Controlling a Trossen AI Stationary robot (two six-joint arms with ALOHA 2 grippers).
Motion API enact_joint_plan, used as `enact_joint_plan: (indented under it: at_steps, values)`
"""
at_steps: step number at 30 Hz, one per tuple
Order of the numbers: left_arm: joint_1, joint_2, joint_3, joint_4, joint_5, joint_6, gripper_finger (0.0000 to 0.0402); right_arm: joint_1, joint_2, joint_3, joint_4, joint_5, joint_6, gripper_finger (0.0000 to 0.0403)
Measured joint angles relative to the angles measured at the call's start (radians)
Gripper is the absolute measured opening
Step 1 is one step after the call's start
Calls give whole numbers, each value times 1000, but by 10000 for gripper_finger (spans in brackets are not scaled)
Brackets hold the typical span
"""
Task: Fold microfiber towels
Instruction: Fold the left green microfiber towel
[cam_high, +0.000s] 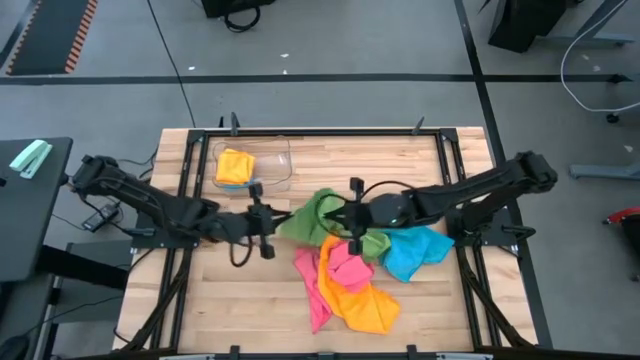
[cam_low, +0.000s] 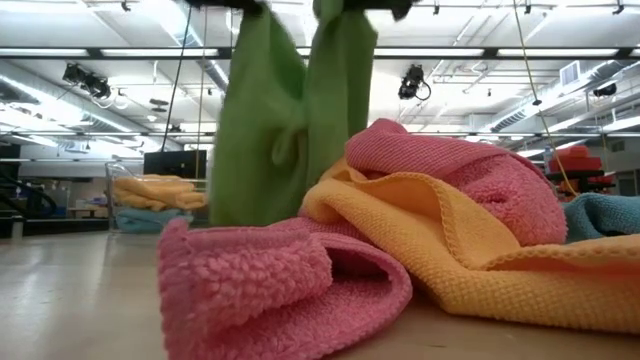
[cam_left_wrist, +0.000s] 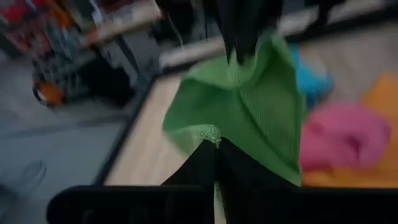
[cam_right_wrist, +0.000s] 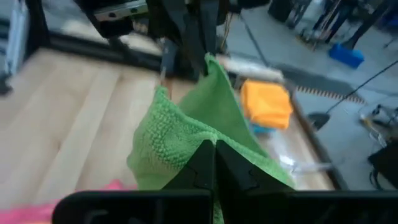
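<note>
Nothing to read here: no words, labels, brand marks or numbers come through in any of the four views (the striped strip on the floor in the overhead view is a pattern only, not lettering).

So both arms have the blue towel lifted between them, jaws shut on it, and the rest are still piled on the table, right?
Not blue: the towel held up between the left gripper and right gripper is the green towel, as the high view shows. The blue towel lies in the pile.
</note>
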Motion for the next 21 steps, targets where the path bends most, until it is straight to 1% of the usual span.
enact_joint_plan:
  at_steps: [3, 6, 10, 13, 17, 19, 21]
  values:
    - [-5, -65, 1, 38, 0, 34, 28, 0, -47, 0, 14, -54, 8, 10]
    - [-16, -117, 1, 66, 0, 59, 29, 10, -88, 0, 40, -122, 61, 10]
    - [-44, -174, 1, 93, 2, 63, 16, 37, -129, 0, 83, -137, 124, 10]
    - [-68, -203, 1, 114, 62, 62, 12, 63, -163, 0, 98, -141, 114, 10]
    - [-113, -221, 1, 182, 192, 13, 23, 108, -181, 0, 131, -209, 119, 10]
    - [-139, -222, 1, 197, 218, -41, 28, 139, -178, 0, 151, -234, 120, 10]
    - [-166, -221, 1, 184, 222, -88, 28, 169, -163, 1, 175, -238, 134, 10]
